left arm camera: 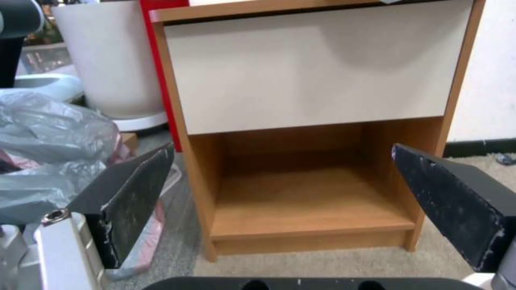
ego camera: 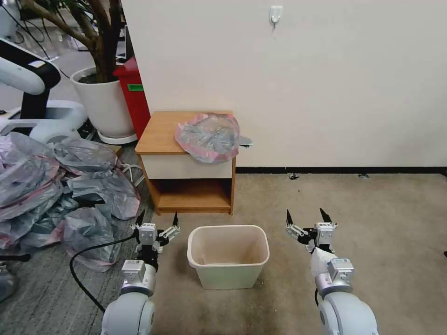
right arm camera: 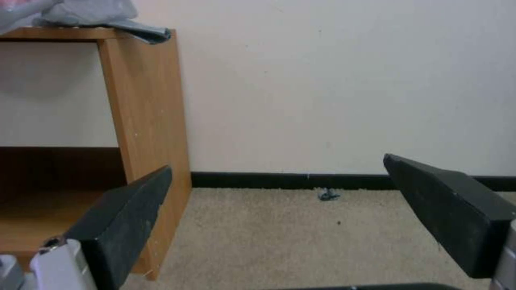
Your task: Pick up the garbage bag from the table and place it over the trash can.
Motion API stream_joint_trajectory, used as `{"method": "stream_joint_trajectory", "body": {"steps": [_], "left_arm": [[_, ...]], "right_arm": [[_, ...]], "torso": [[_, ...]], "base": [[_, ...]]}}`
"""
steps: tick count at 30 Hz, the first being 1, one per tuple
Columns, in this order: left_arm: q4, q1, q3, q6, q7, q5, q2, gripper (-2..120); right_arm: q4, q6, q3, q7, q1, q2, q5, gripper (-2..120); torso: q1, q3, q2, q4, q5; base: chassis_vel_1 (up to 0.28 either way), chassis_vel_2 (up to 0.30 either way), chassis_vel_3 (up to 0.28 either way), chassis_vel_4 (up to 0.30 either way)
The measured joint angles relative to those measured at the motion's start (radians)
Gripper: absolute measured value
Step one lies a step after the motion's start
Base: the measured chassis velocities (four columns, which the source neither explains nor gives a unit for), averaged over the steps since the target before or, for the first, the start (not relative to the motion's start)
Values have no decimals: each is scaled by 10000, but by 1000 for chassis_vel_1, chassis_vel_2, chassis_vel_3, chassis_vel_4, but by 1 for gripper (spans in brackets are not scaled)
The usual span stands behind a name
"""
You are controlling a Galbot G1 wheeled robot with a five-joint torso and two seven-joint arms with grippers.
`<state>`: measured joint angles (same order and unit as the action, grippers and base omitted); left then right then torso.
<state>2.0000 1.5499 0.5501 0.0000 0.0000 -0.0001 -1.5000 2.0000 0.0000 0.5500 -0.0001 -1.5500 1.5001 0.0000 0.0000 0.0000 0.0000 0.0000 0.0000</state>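
The garbage bag, crumpled grey plastic with a pink-red rim, lies on the right part of the table and hangs a little over its front edge; its corner shows in the right wrist view. The cream trash can stands on the carpet in front of the table, nothing inside. My left gripper hangs open to the left of the can, facing the table's drawer front. To the can's right, my right gripper is open too, with the table's side and the wall ahead of it.
A heap of grey bags covers the floor at the left, beside a black cable. A big white plant pot and a red box stand behind the table. The white wall is close behind. Open carpet lies to the right.
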Motion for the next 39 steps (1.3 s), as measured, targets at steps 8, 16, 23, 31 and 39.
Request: {"method": "stream_joint_trajectory", "body": {"steps": [8, 16, 23, 31, 39], "left_arm": [[521, 301, 166, 157, -71, -257, 54, 100], [2143, 1332, 665, 620, -407, -1025, 244, 100], [3581, 2312, 1140, 832, -767, -1824, 530, 100], [3515, 2487, 1170, 225, -615, -2038, 714, 100], [3068, 2297, 1179, -203, -477, -2024, 777, 100]], "right_arm": [[89, -40, 3, 8, -33, 6, 11, 100], [1563, -772, 72, 208, -634, 250, 377, 100], [3165, -1589, 154, 444, -1297, 532, 797, 100], [3673, -620, 229, 309, -1456, 314, 1932, 100], [3383, -324, 111, 129, -1296, 226, 2015, 100]], "torso": [[0, 0, 0, 0, -2], [0, -1, 0, -1, -4], [0, -1, 0, 1, 3], [0, -1, 0, 0, -1], [0, 0, 0, 0, 0]], "base": [[0, 0, 0, 0], [0, 0, 0, 0], [0, 0, 0, 0], [0, 0, 0, 0], [0, 0, 0, 0]]}}
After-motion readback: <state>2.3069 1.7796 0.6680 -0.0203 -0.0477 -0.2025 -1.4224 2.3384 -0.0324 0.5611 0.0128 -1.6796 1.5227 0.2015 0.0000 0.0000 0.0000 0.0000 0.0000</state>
